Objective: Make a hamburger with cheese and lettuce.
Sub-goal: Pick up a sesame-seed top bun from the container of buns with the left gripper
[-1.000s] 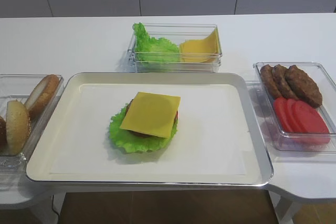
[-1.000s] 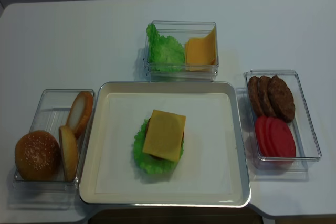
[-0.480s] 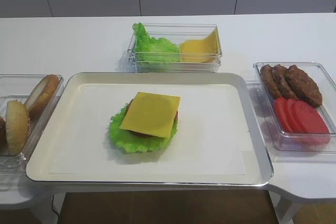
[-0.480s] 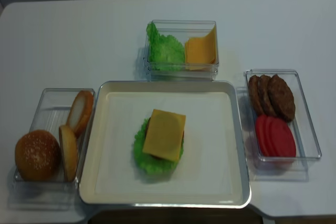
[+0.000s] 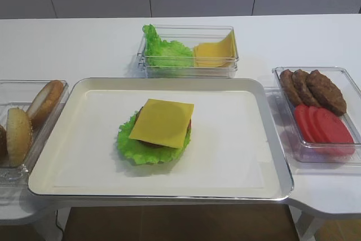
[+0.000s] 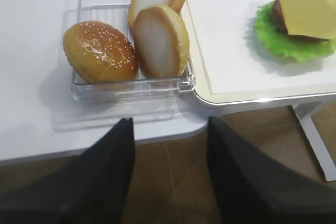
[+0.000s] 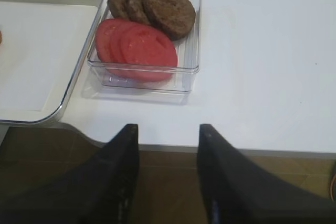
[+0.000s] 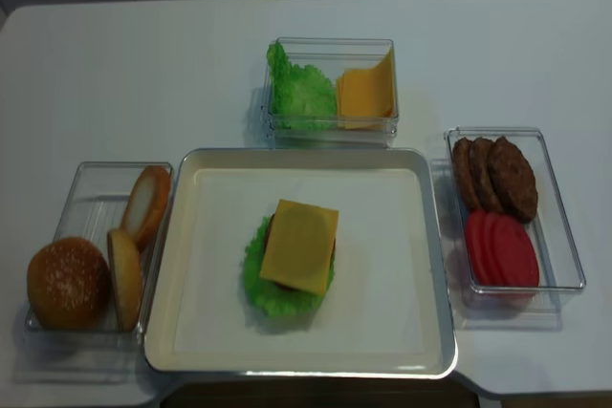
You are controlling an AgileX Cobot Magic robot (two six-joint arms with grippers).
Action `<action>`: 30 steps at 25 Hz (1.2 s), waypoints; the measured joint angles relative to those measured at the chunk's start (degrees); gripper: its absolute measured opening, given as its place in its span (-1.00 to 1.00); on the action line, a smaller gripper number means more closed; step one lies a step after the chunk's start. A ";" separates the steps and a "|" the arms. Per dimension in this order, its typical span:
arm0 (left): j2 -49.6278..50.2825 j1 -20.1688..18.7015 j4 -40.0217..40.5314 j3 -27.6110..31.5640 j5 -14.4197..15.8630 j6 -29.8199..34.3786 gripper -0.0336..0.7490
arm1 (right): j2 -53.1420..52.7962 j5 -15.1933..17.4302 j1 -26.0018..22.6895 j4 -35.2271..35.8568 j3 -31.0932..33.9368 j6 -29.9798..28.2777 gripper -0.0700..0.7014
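Note:
The hamburger (image 5: 155, 134) sits in the middle of the cream tray (image 5: 237, 156): a ruffled green lettuce leaf (image 5: 131, 145), a dark patty edge, and a square yellow cheese slice (image 5: 163, 121) on top, with no bun top. It also shows in the realsense view (image 8: 292, 255) and in the left wrist view (image 6: 299, 22). My left gripper (image 6: 170, 127) is open and empty above table height, just out past the table's front edge, in front of the bun box (image 6: 84, 85). My right gripper (image 7: 168, 129) is open and empty above table height, just out past the front edge, in front of the patty and tomato box (image 7: 195, 35).
The left clear box holds a sesame bun top (image 6: 100, 51) and two pale-faced bun halves (image 6: 160, 40). The right box holds brown patties (image 5: 313, 87) and red tomato slices (image 5: 324, 127). A back box (image 5: 189, 69) holds bunched lettuce (image 5: 163, 52) and piled cheese slices (image 5: 214, 52).

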 joint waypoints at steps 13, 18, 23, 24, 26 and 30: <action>18.88 0.00 -0.38 -8.94 3.39 -5.09 -0.03 | 0.00 0.00 0.00 0.00 0.00 0.00 -0.04; 25.62 0.00 -0.38 -11.49 4.29 -8.83 0.08 | 0.00 0.00 0.00 0.00 0.00 0.00 -0.04; 30.49 0.00 -0.38 -13.40 4.29 -10.49 0.15 | 0.00 0.00 0.00 0.00 0.00 0.00 -0.04; 31.38 0.00 -0.38 -13.67 4.29 -10.58 0.15 | 0.00 0.00 0.00 0.00 0.00 0.00 -0.04; 33.14 0.00 -1.17 -14.42 4.29 -10.69 0.15 | 0.00 0.00 0.00 0.00 0.00 0.00 -0.04; 37.21 0.00 -2.24 -16.77 4.29 -10.69 0.15 | 0.00 0.00 0.00 0.00 0.00 0.00 -0.04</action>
